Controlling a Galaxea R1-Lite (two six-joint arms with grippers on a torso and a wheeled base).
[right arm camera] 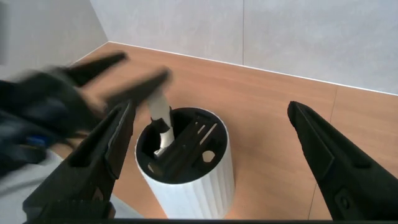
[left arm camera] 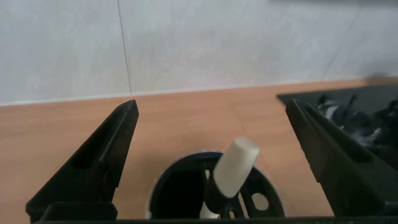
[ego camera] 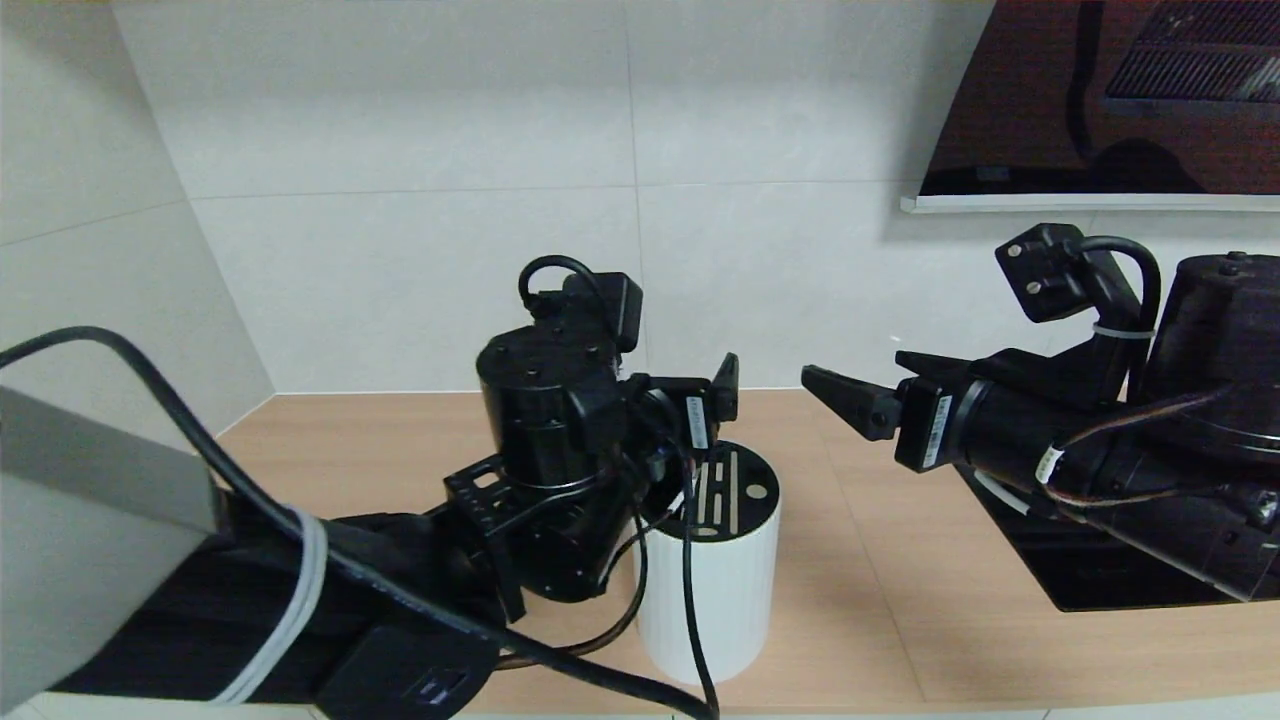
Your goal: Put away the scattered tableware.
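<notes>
**Cream-handled utensil in the holder, just under the left gripper**

One cream-handled utensil [left arm camera: 235, 163], standing in the wide opening of the black top of the white cylindrical holder [ego camera: 715, 590]. Long axis near upright but tilted, handle end up and free above the rim, working end hidden inside, so impossible to say which kind of tableware. Judged as already stowed, or nearly so.

Directly above it, the left gripper [left arm camera: 211, 109]: jaws spread wide, holding nothing, one finger to each side of the handle and apart from it, no contact to see. Clearly the nearer of the two arms. For any further move on this utensil, straight down along the handle's axis and then a closing; with the tilt, some risk of pushing the handle against the rim instead of catching it.

Farther out, on the robot's right of the holder, the right gripper [ego camera: 850, 380]: also wide open and empty, fingers pointing toward the holder, well apart from it and hanging over the surface [ego camera: 880, 560].

Counted: one holder, one utensil in it, several narrow slots and one round hole in the holder's top with nothing in them, two grippers, both open. No other tableware to see on the wooden surface.

Beyond: one black hob [ego camera: 1100, 570] set in the surface below the right arm, pale wall tiles [ego camera: 450, 200] behind, and a dark extractor hood [ego camera: 1100, 100] high on the right.
</notes>
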